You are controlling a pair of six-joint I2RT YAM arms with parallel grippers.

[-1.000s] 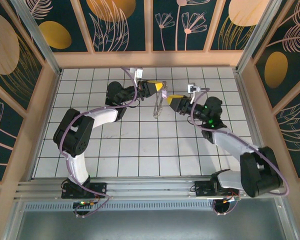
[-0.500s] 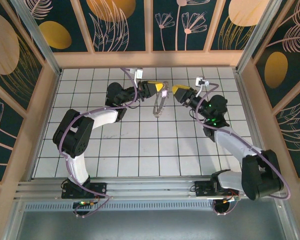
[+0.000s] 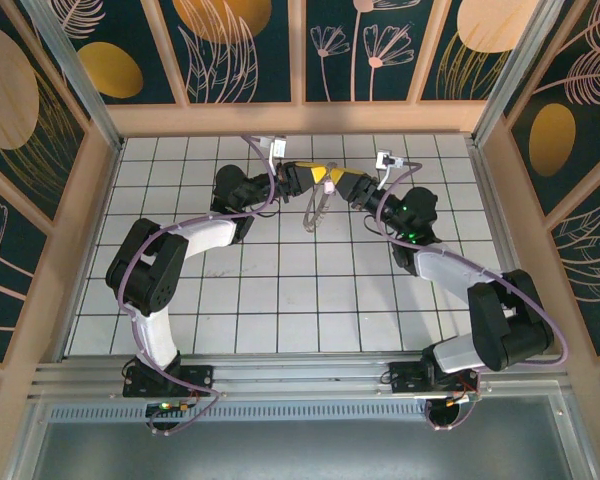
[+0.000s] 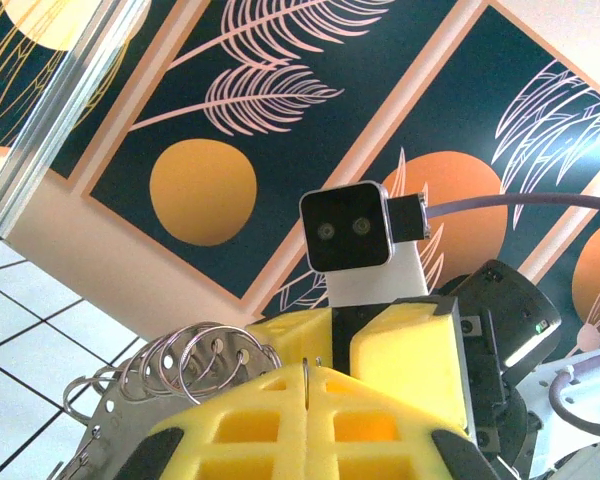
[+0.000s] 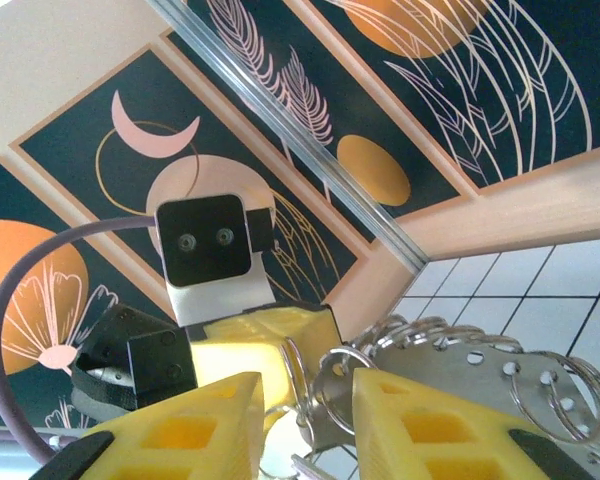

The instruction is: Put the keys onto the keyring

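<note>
Left claw [image 3: 316, 177], yellow-padded, is clamped tight on the thin silver round wire hoop of the keyring [image 3: 315, 211], holding it off the white tiled surface [image 3: 280, 300]. The right claw [image 3: 341, 184] sits just beside it, tip to tip, with its pads part-way apart. A pale blur lies low between them; I cannot tell whether that is the lilac key or whether anything is gripped.

From above the hoop shows nearly edge-on. Its long axis runs from the claws toward the near edge, its lower end leaning slightly left. A perforated silver metal band [image 5: 460, 365] carrying small silver split rings [image 4: 215, 355] hangs with it.

This looks like a handover from the left claw to the right. Next probably calls for the right claw to close on the keyring and the left to let go.
</note>
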